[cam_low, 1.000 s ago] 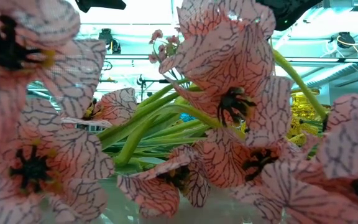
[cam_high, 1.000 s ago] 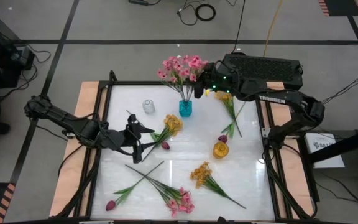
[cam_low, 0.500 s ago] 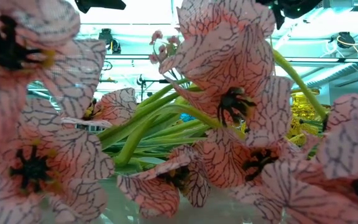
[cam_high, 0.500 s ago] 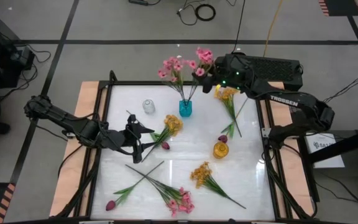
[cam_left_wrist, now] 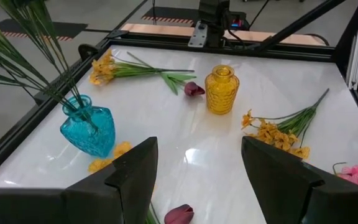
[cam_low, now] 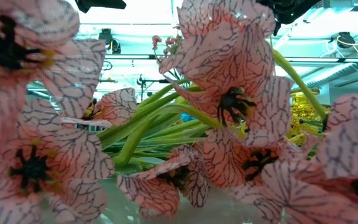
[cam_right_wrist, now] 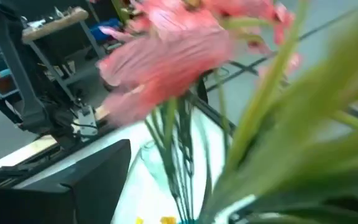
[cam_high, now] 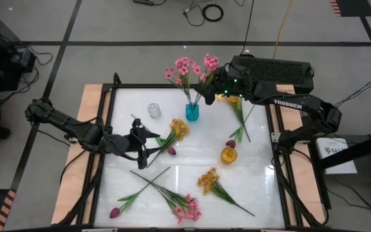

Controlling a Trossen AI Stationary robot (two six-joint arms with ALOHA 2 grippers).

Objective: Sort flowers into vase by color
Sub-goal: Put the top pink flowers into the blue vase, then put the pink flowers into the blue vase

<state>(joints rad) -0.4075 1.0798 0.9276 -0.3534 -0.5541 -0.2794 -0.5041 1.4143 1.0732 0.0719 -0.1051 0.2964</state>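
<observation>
Finishing a placement: the pink blossom sprays stand with their green stems in the teal glass vase at the far side of the white bench, and the right end effector sits just beside the blooms with its fingers spread, released, gripping nothing. The left end effector is held well above the bench's left-centre with its fingers parted and nothing visible between them; a yellow-orange spray and a magenta bud lie just beside it. Unsorted stock remains: a second yellow-orange spray near the right arm, a third toward the near edge, a pink spray at the near edge, a magenta tulip bud touching or nearly touching the amber glass vase, and another bud at the near-left. A small clear glass vase stands empty. In my judgement, the next move requires the right arm to clear the blooms without dragging a stem, then pick a yellow-orange spray for the amber vase.
</observation>
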